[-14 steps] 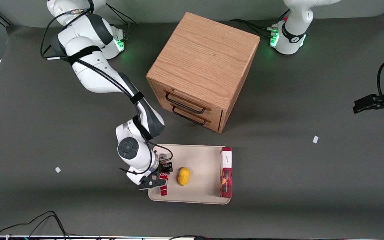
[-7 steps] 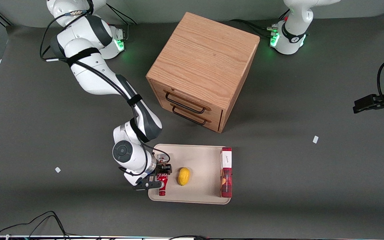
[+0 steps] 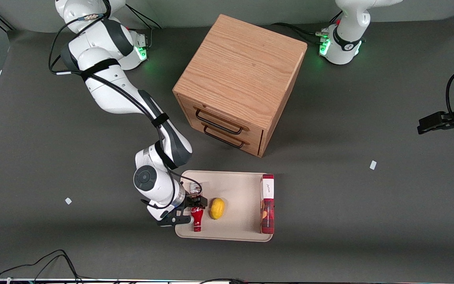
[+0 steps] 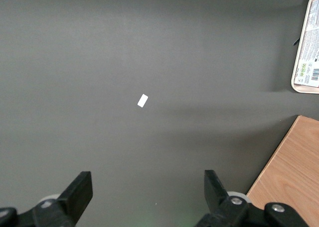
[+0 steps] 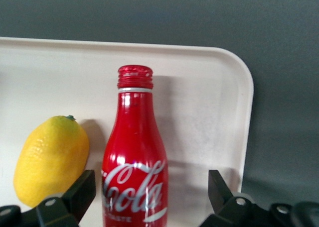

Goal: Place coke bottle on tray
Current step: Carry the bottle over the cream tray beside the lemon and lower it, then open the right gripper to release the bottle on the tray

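Observation:
The red coke bottle (image 3: 197,218) lies flat on the cream tray (image 3: 237,185), at the tray's end nearer the working arm, its red cap pointing toward the front camera. My right gripper (image 3: 189,209) hangs low over the bottle's body, open, with a finger on each side. In the right wrist view the bottle (image 5: 135,157) rests on the tray (image 5: 204,102) between the spread black fingers (image 5: 79,192). There is a clear gap between the bottle and one finger, while the other finger stands close beside it.
A yellow lemon (image 3: 217,208) lies on the tray right beside the bottle and also shows in the right wrist view (image 5: 50,160). A long red-and-white box (image 3: 267,204) lies along the tray's other end. A wooden drawer cabinet (image 3: 239,83) stands farther from the front camera.
The wrist stayed nearly in place. The fingers have spread. The bottle now lies a little closer to the lemon and shows more fully.

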Tool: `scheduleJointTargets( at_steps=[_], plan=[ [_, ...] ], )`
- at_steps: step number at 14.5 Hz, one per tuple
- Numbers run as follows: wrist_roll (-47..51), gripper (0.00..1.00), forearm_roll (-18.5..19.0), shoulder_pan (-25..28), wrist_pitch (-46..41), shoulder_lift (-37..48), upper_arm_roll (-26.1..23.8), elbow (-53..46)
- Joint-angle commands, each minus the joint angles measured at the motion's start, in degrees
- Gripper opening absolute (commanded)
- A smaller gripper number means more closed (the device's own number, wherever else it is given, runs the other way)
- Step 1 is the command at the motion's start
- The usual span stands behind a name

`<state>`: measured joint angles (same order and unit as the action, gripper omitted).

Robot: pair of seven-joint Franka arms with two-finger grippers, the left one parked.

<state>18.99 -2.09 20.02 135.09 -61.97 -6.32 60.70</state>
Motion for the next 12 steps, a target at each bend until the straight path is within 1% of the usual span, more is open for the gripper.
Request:
scheduleJointTargets(
  at_steps=[1,3,5,6,9,12],
  plan=[
    [0.5,1.0,0.2,0.3,0.4,1.7,0.5,0.5],
    [0.7,1.0,1.6,0.2,-0.4,2.8,0.5,0.6],
    [0.6,1.0,1.6,-0.1,-4.3,6.3,0.6,1.6],
    [0.4,1.0,1.6,-0.9,-7.5,8.7,0.6,1.7],
    [0.1,1.0,1.6,-3.1,-16.2,17.8,0.6,5.4],
    [-0.9,1.0,1.9,-5.6,-20.6,28.9,1.3,14.1]
  ],
)
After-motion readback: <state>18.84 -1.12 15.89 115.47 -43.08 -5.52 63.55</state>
